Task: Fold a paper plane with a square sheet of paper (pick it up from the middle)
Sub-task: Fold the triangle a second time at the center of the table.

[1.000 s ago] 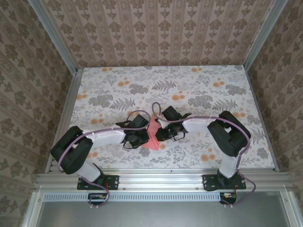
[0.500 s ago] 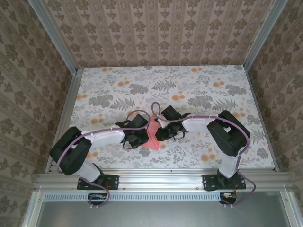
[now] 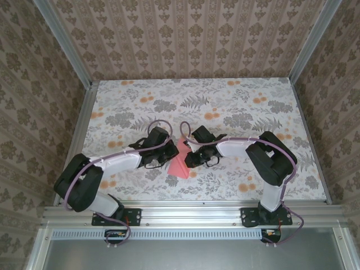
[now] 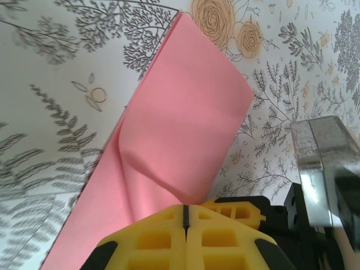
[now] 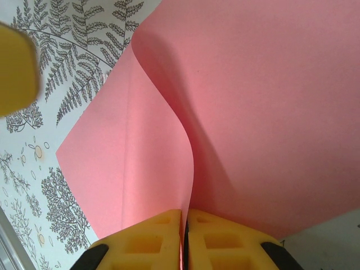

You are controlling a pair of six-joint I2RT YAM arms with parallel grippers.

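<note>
Walls [image 3: 185, 39] papered in a beige damask stripe close in three sides of the cell, with bare aluminium posts at the corners. The table [image 3: 253, 101] is covered in a matte print of grey ferns and orange flowers, and a ribbed aluminium rail [image 3: 191, 212] runs along its near edge.

The left arm [image 3: 112, 164] and the right arm [image 3: 247, 147], both black and white with mauve cables looped along them, lean inward and meet near the table's middle.

Between them is the sheet of paper [image 3: 179, 163], thin, smooth and salmon-pink. It is doubled over into a narrower shape, with one rounded soft bend and a shallow dent.

The right gripper [image 5: 184, 216] has its yellow latticed fingers pressed together on a raised ridge of the sheet. The left gripper [image 4: 184, 209] is likewise closed but empty, raised above the paper.
</note>
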